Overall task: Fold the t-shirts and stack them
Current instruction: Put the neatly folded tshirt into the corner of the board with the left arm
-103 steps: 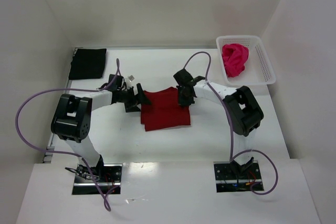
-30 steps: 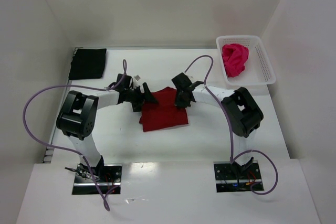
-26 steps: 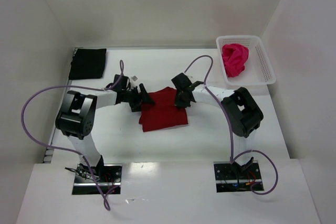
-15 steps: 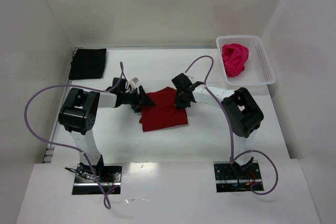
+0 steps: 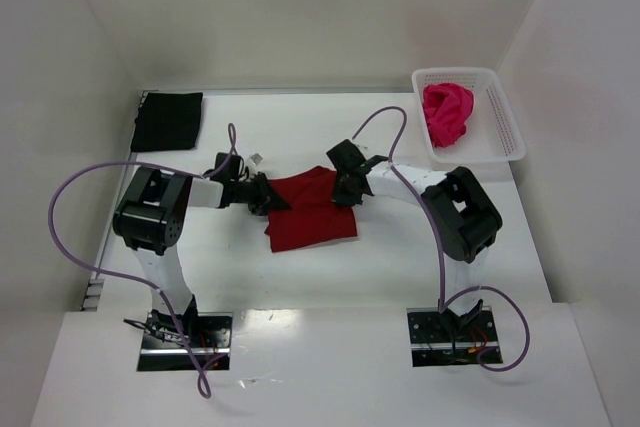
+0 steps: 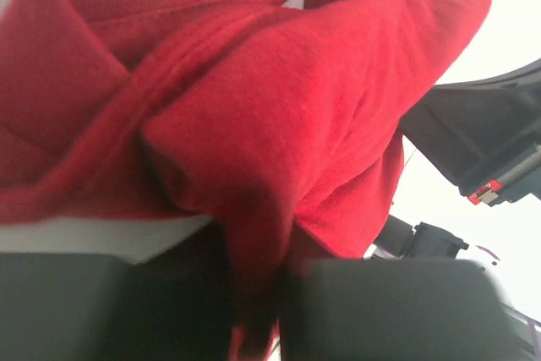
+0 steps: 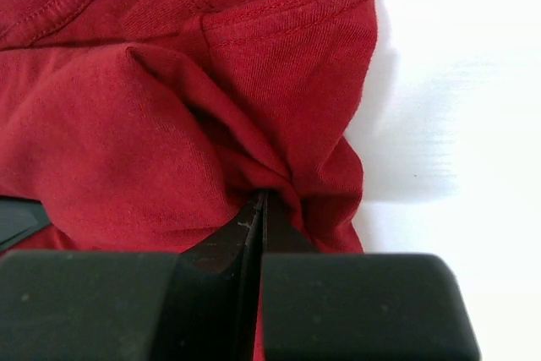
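Top external view puts the crimson t-shirt (image 5: 312, 212) at the middle of the frame, lying on the white table (image 5: 400, 247) as a partly folded, roughly square bundle, its upper edge gathered between the two arms. The left gripper (image 5: 268, 195) bites the shirt's upper left corner and the right gripper (image 5: 345, 187) its upper right corner. In the right wrist view the fingers (image 7: 363, 310) are closed almost fully together, a fold of red cloth pinched in the narrow slit between them. The left wrist view is blurred and very close, but the cloth seems to run down between its dark fingers (image 6: 84, 310) in the same way, nearly shut. The black t-shirt (image 5: 167, 120) lies folded flat at the upper left of the frame, well apart, and looks finished. The magenta t-shirt (image 5: 447, 113) sits crumpled in the white lattice basket (image 5: 505, 127) at the upper right. By my reading, one shirt is done, the crimson one is mid-fold and not yet stacked, and the magenta one has everything left.
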